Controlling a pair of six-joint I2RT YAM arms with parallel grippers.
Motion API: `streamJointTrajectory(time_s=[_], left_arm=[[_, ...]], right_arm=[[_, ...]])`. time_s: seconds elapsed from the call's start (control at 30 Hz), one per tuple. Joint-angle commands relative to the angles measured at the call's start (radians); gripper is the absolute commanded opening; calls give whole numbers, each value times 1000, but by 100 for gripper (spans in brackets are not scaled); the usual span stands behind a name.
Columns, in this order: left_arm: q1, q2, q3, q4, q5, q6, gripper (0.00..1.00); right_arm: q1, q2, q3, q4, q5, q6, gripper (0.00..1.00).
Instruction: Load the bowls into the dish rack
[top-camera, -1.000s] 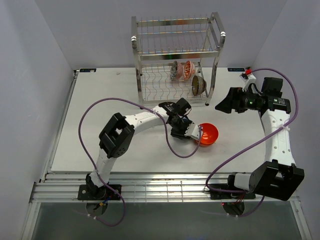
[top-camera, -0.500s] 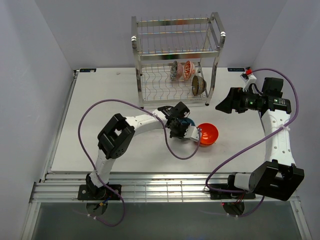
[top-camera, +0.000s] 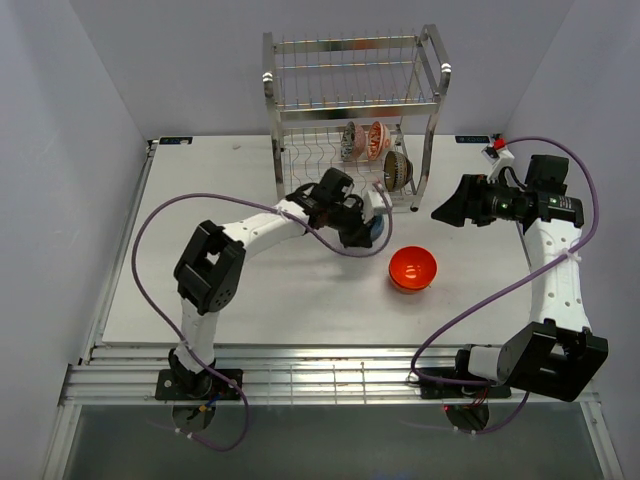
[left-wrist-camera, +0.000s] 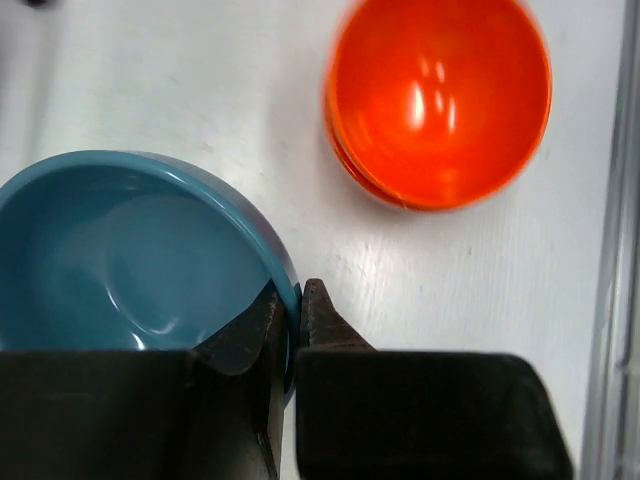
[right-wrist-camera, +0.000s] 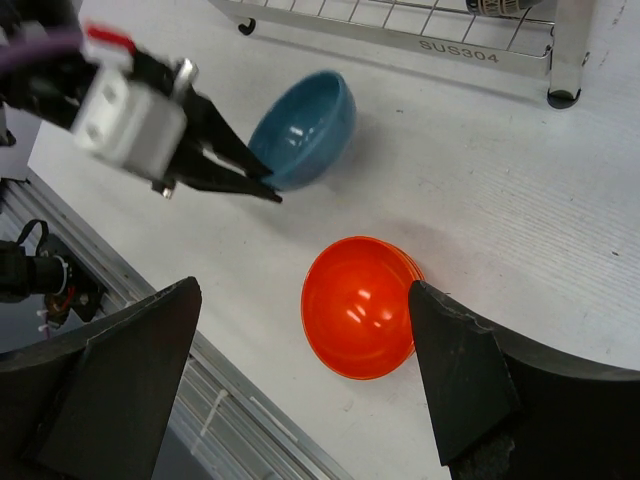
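My left gripper is shut on the rim of the blue bowl, one finger inside and one outside. In the top view it holds the blue bowl just in front of the silver dish rack. The right wrist view shows the bowl tilted and lifted off the table. The plain orange-red bowl sits upright on the table, also under my right gripper, which is open, empty and held high. A red-and-white patterned bowl and a brown bowl stand on edge in the rack's lower tier.
The rack's upper tier holds nothing. The rack's base frame and a foot lie just behind the blue bowl. The table's metal front rail runs near the orange-red bowl.
My left gripper has drawn back from beside the orange-red bowl and carried the blue bowl up and toward the rack's front. The right arm has not moved.
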Motion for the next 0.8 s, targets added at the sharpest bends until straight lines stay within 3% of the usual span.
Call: streamJointTrajectory(time_s=[0.0, 0.1, 0.27, 0.4, 0.77], left_arm=[[77, -186, -51, 379, 147, -421, 0], [118, -239, -182, 769, 126, -641, 0], [138, -197, -208, 1025, 30, -941, 0], [178, -69, -182, 1241, 20, -1250, 0], [153, 57, -124, 1352, -124, -1441, 0]], right_arm=[[-13, 4, 57, -14, -49, -5, 90], [-17, 10, 69, -17, -61, -5, 90], [-22, 30, 90, -36, -70, -14, 90], [-25, 43, 107, -42, -76, -16, 90], [-28, 70, 118, -53, -87, -28, 90]])
